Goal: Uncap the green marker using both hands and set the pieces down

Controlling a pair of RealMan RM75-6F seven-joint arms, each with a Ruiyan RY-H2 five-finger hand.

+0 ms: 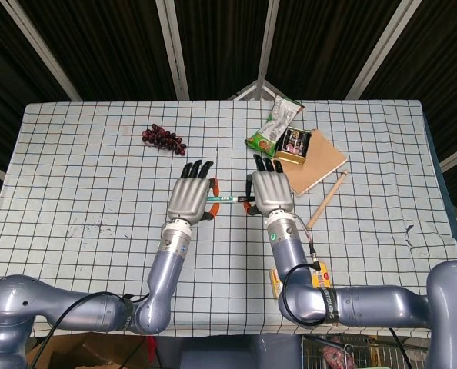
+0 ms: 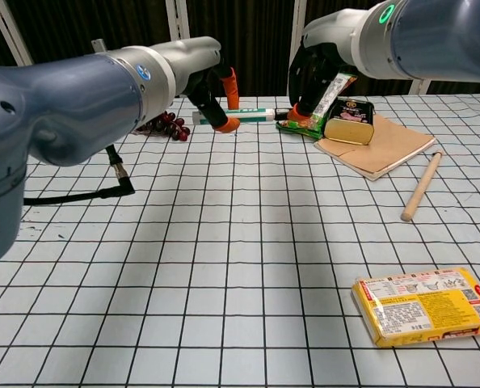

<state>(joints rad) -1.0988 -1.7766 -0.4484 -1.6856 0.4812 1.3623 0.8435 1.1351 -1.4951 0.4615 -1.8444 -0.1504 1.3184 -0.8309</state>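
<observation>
I have the left hand (image 1: 188, 198) gripping the barrel of the green marker (image 2: 248, 115), held level above the checked table (image 1: 82, 184). My right hand (image 1: 270, 191) pinches the cap end, the two hands close side by side

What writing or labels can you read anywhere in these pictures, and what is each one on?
None can be read.
Yellow packet: dense print, too small.
Dark tin: a label, blurred.
Green snack bag: markings, illegible.
Green marker, gripped by the left hand and the right hand: no text visible.
</observation>
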